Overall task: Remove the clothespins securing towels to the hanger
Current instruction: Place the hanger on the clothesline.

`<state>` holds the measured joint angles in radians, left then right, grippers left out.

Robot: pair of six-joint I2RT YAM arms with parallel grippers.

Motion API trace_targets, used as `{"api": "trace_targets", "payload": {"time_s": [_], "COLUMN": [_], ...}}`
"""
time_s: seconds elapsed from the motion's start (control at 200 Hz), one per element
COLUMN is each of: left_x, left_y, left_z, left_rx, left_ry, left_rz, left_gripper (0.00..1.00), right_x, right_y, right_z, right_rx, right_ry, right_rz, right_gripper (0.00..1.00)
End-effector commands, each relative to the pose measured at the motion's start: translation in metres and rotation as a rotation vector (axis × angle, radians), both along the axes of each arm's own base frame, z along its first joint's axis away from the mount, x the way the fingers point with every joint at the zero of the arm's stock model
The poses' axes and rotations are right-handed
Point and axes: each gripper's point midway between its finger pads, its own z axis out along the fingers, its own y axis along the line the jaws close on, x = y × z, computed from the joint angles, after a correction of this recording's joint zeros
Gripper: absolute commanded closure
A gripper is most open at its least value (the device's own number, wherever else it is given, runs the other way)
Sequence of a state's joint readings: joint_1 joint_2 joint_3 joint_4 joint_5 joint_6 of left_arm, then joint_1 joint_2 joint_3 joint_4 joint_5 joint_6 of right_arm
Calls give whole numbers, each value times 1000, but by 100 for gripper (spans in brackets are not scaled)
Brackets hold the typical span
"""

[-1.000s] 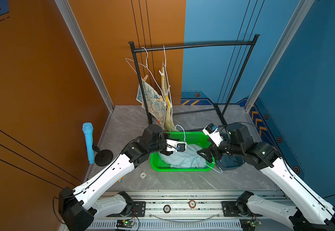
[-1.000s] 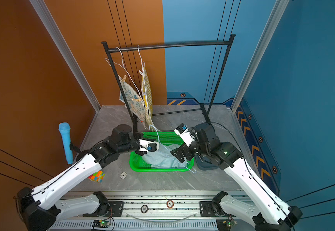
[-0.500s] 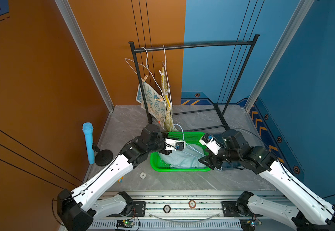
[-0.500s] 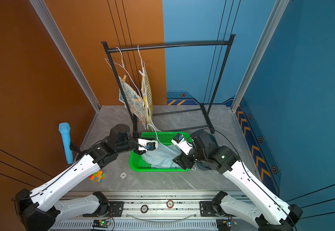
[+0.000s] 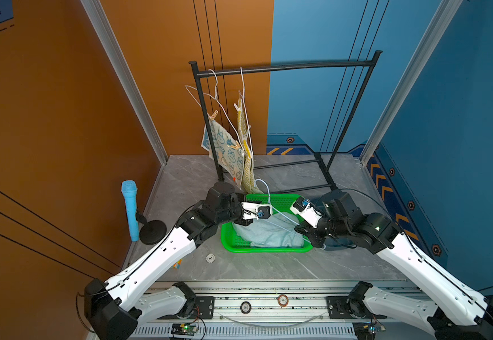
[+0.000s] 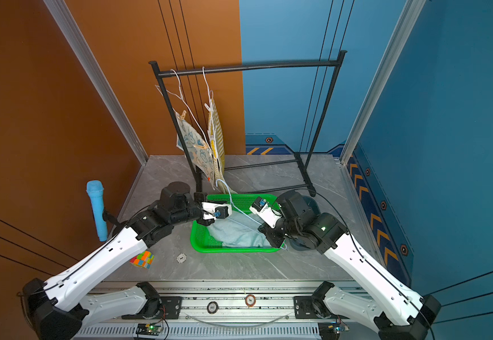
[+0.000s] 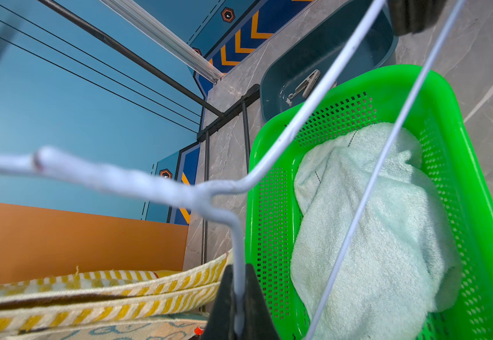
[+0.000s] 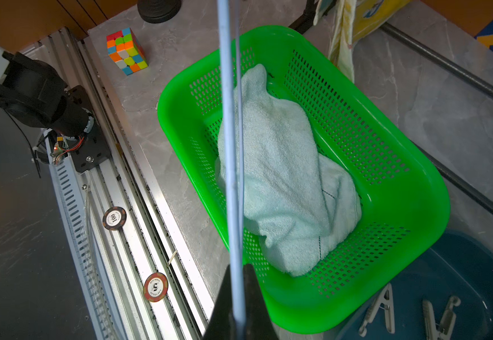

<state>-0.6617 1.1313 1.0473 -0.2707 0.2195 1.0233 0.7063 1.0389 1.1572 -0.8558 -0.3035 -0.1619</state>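
Rack (image 5: 286, 66) carries two hung towels (image 5: 227, 153); the basket (image 5: 268, 250) holds a pale towel (image 5: 268, 232). The left gripper (image 7: 237, 282) and right gripper (image 8: 237, 282) are both clamped on the bare hanger (image 7: 204, 194). Opposed pulls may bend its wire, or a swing may snag the hung towels pinned by clothespins (image 5: 214, 114).

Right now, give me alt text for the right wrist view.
The right gripper is shut on a blue wire hanger above a green basket holding the blue-green towel. Two clothespins lie in a dark blue bin alongside.

Grey marble table (image 5: 268, 265), green basket (image 5: 265, 249), dark tub (image 8: 460, 265), puzzle cube (image 6: 142, 259), white chip (image 5: 210, 258)
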Motion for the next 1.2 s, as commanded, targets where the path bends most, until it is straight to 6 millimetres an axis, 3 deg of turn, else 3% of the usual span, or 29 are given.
{"api": "trace_targets", "payload": {"time_s": [0.0, 0.115, 0.255, 0.28, 0.41, 0.596, 0.766, 0.911, 1.156, 1.196], "left_x": [1, 0, 0, -2, 1, 9, 17, 19, 26, 26], "left_y": [3, 2, 6, 8, 17, 42, 65, 83, 130, 139], "left_z": [7, 13, 31, 20, 39, 47, 37, 21, -6, -12], "left_rx": [-48, -72, -137, -130, -240, -386, -478, -527, -529, -515], "left_ry": [11, 8, -11, 11, -22, -12, 49, 99, 129, 129], "left_rz": [29, 30, 51, 58, 101, 232, 359, 460, 677, 715], "left_gripper": [90, 66, 49, 47, 39, 35, 33, 31, 15, 7], "right_x": [8, 7, 3, 1, -5, -2, 19, 46, 96, 103], "right_y": [-12, -19, -29, -31, -48, -81, -103, -107, -105, -105], "right_z": [7, 7, 5, 5, 2, 3, 15, 29, 71, 79], "right_rx": [-23, -45, -74, -77, -103, -113, -83, -13, 179, 213], "right_ry": [-19, -14, -1, 5, 29, 31, 9, -21, -103, -111], "right_rz": [-75, -99, -133, -140, -199, -340, -479, -561, -641, -650], "right_gripper": [100, 100, 100, 100, 100, 100, 100, 100, 100, 100]}}
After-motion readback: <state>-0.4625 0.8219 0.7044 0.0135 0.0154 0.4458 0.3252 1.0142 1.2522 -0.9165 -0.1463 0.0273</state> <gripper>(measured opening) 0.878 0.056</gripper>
